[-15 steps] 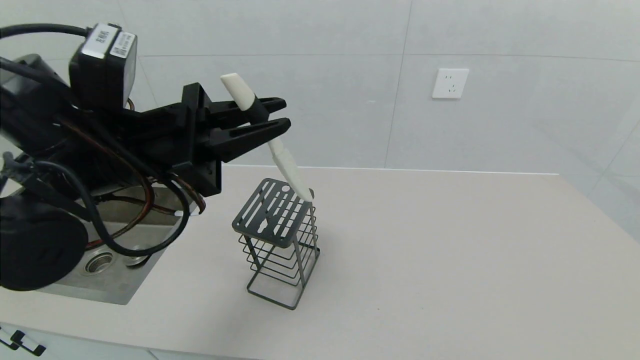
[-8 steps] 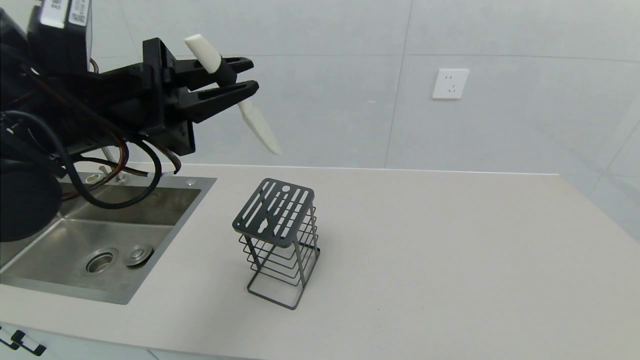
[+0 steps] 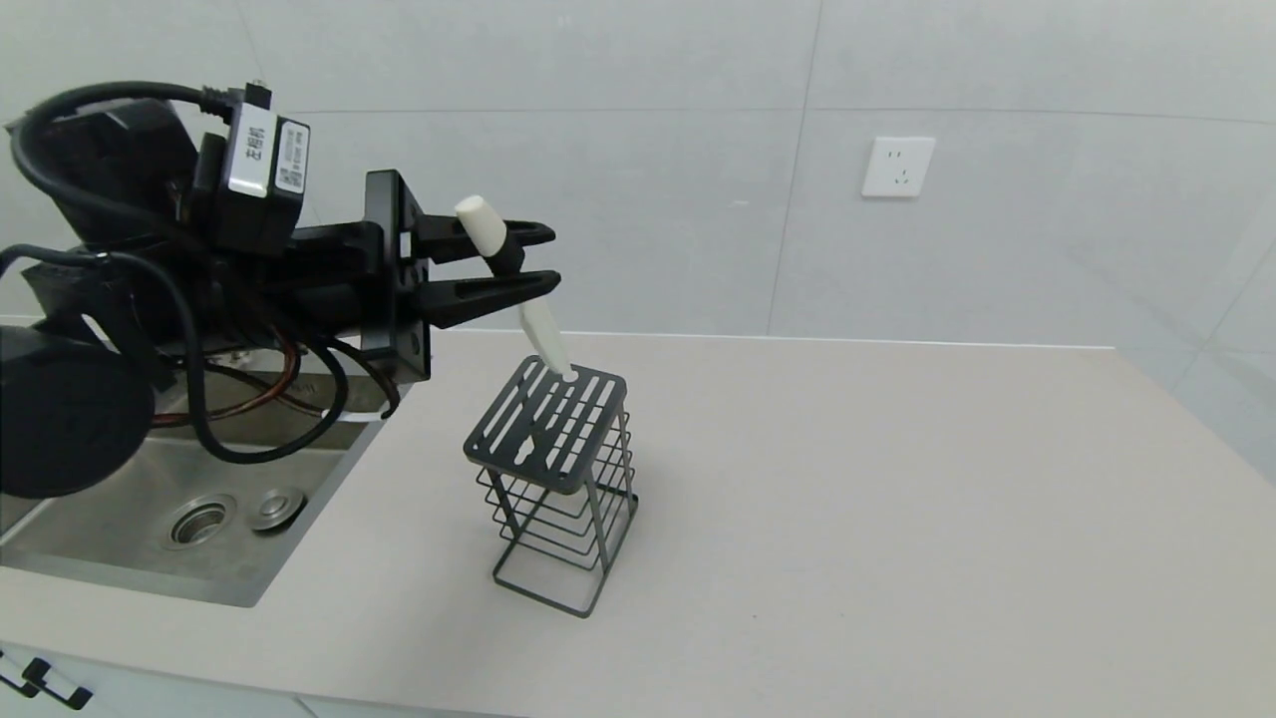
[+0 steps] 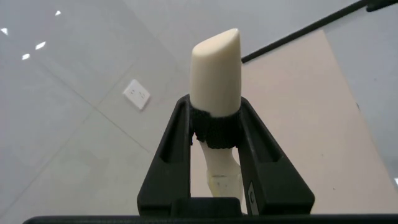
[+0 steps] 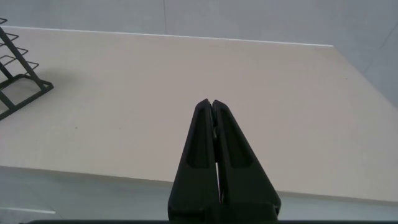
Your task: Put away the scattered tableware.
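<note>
The left end effector (image 3: 543,257), above the rack (image 3: 553,429), clamps a white knife (image 3: 539,331) by its handle, tip down at the rack's slotted top. The knife looks not yet inserted, so putting it away seems unfinished. Right of the rack, the right end effector (image 5: 212,107) is closed and empty over the worktop (image 5: 249,74). The arm label (image 3: 264,155), left of the rack, has print too small to read.

- A white knife (image 3: 544,336) is held at its dark collar by the left gripper (image 3: 539,257), tilted, handle uppermost; its tip is seen at the slotted top of the wire rack (image 3: 547,427);
- the rack is stood upright on the counter (image 3: 847,499), near the sink (image 3: 110,524).
</note>
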Controlling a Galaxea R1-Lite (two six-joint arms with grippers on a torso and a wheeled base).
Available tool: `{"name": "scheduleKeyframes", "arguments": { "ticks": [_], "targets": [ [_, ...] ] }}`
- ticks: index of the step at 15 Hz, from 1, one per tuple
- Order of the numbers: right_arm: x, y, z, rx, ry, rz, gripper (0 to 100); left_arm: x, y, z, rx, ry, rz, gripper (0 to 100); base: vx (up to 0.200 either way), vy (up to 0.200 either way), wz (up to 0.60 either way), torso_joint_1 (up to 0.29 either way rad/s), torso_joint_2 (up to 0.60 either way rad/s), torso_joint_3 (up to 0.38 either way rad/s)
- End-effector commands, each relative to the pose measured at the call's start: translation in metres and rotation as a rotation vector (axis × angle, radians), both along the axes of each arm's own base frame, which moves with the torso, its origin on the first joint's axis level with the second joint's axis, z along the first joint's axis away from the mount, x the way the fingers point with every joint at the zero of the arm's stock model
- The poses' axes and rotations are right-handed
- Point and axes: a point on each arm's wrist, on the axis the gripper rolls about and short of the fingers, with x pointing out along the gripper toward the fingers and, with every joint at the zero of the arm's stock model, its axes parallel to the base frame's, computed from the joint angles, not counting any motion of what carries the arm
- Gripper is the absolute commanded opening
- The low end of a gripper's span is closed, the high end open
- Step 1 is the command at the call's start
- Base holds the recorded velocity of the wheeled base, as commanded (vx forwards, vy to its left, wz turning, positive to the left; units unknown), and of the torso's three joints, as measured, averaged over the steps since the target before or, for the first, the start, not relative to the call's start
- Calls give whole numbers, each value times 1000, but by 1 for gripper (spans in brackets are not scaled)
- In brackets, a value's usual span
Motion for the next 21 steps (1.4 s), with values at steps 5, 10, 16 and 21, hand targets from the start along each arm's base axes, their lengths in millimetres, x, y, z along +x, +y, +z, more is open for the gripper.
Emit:
{"name": "scheduleKeyframes", "arguments": {
  "ticks": [5, 10, 16, 21],
  "targets": [
    [0, 0, 0, 0, 2, 2, 0, 9, 0, -12, 14, 35, 11, 0, 0, 0, 0, 0, 0, 0],
    [0, 0, 0, 0, 2, 2, 0, 14, -5, -20, 22, 46, -1, 0, 0, 0, 0, 0, 0, 0],
    [0, 0, 0, 0, 2, 3, 0, 13, -21, -28, 38, 78, -83, 0, 0, 0, 0, 0, 0, 0],
    [0, 0, 0, 0, 2, 2, 0, 20, -12, -31, 38, 82, -44, 0, 0, 0, 0, 0, 0, 0]
  ]
}}
